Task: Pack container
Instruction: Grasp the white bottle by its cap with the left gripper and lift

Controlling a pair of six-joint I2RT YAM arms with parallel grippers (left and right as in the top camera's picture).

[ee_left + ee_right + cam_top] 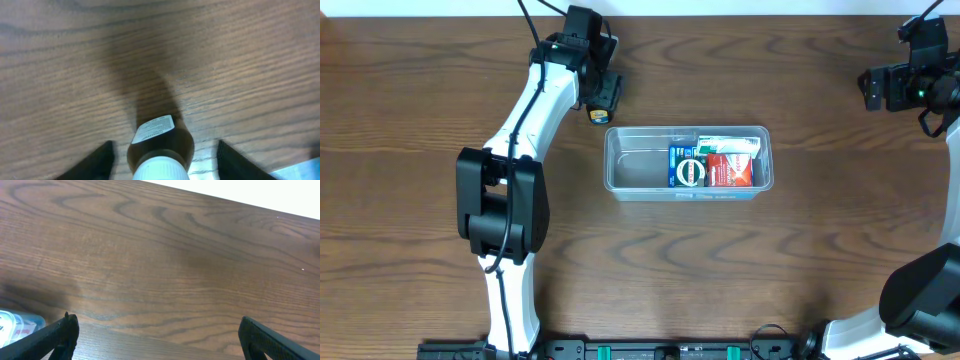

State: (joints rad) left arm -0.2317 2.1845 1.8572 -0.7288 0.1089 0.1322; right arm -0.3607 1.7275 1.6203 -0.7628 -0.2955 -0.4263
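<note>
L gripper [165, 144] is spread wide, fingers [95, 162] low at either side of the wrist view w/ a small amber bottle [161, 150] btwn them. There are gaps both sides, so it touches neither finger. Bottle has a white cap [160, 171] nearest the camera and a white label [154, 129] further up; can't tell from here if it stands or lies on the desk [75, 60]. Overhead puts it right at the gripper tip, near the upper-left corner of the container [640, 170] but apart from it. Container sits upright mid-desk, long side running L-R. Its left half is bare. The right half holds packets: a blue one [685, 168], a red one [732, 170] touching it on the right, and a green-white one [725, 145] behind them by the far wall. R gripper [157, 322] is well apart at the far right corner of the desk, also wide, w/ only wood grain btwn its fingers. A blurry blue-white bit [15, 324] shows at the lower-left edge of its wrist view, too unclear to name.
</note>
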